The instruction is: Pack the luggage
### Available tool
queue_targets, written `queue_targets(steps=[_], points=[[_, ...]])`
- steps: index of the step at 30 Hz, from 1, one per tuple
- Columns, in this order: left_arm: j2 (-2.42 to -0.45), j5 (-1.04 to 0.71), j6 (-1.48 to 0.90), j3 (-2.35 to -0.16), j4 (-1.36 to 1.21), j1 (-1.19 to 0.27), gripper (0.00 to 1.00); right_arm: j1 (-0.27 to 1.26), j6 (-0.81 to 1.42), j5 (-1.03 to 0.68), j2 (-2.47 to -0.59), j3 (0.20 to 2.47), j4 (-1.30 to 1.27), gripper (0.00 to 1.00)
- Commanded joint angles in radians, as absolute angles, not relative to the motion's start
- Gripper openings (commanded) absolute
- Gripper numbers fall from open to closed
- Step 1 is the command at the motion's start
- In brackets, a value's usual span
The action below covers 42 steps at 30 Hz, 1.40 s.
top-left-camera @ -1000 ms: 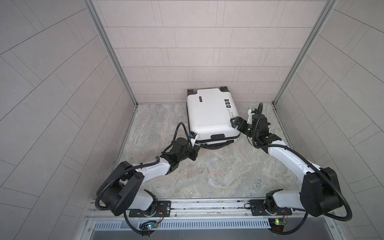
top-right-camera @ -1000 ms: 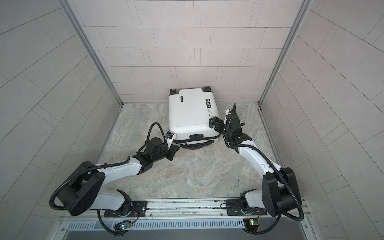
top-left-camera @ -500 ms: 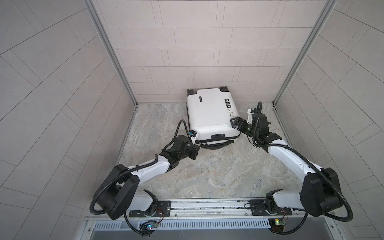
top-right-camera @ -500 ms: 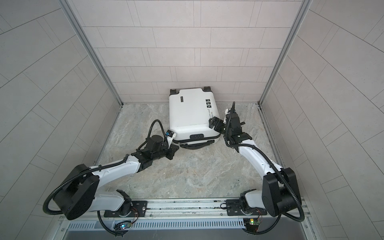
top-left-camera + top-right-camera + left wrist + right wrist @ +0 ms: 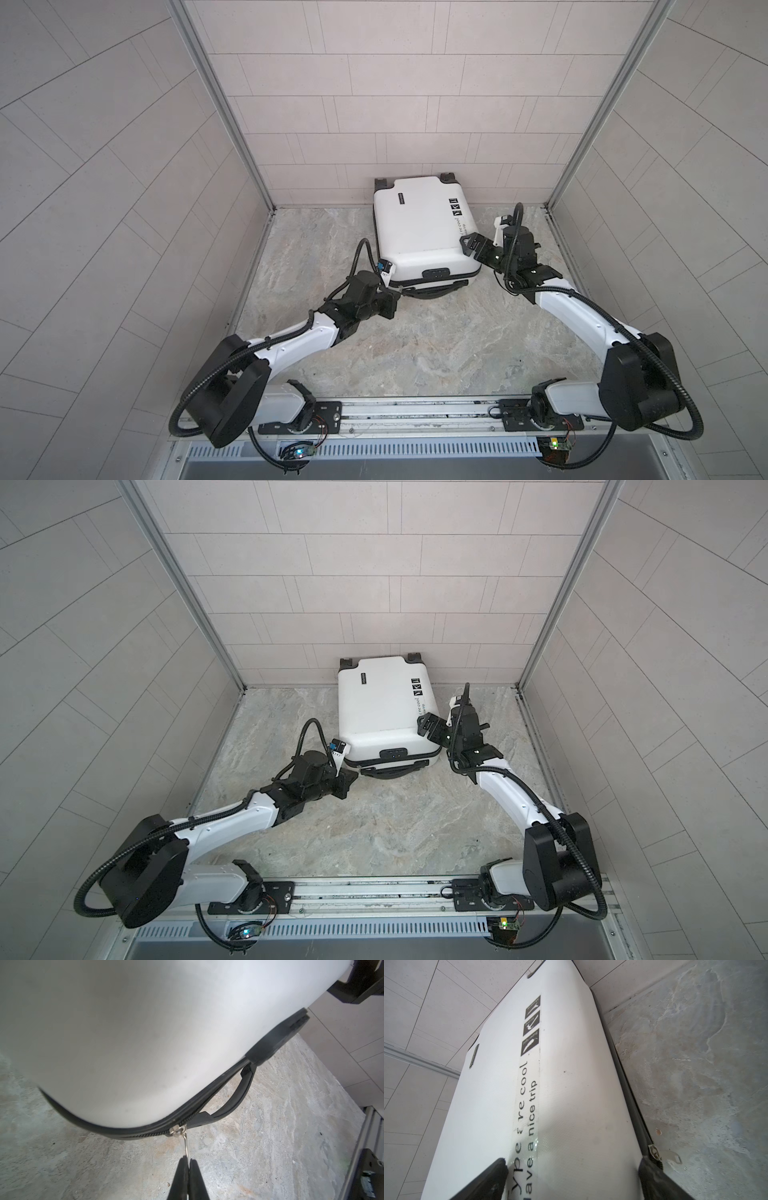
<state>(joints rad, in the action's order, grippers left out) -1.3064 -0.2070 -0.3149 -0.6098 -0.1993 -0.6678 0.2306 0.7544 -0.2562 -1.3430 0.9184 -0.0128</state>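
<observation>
Where the right hand straddles the luggage, print reads "nice trip".

Luggage flat, left pincer, right pincer alongside

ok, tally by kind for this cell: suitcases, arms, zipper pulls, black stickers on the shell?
suitcase: 1
robot arms: 2
zipper pulls: 2
black stickers: 3
total: 8
</observation>
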Motion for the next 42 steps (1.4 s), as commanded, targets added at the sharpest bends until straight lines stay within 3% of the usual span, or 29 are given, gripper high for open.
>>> queue_targets(steps=[1, 42], points=[[-1.286, -0.288, -0.299, -0.641, -0.316, -0.75, 0.0, 0.282, 0.767, -0.338, -1.382, 0.873, 0.073, 1.0], [-1.51, 0.028, -0.166, -0.734, -0.481, -1.053, 0.0, 0.316, 0.785, -0.323, -1.404, 0.875, 0.053, 1.0]])
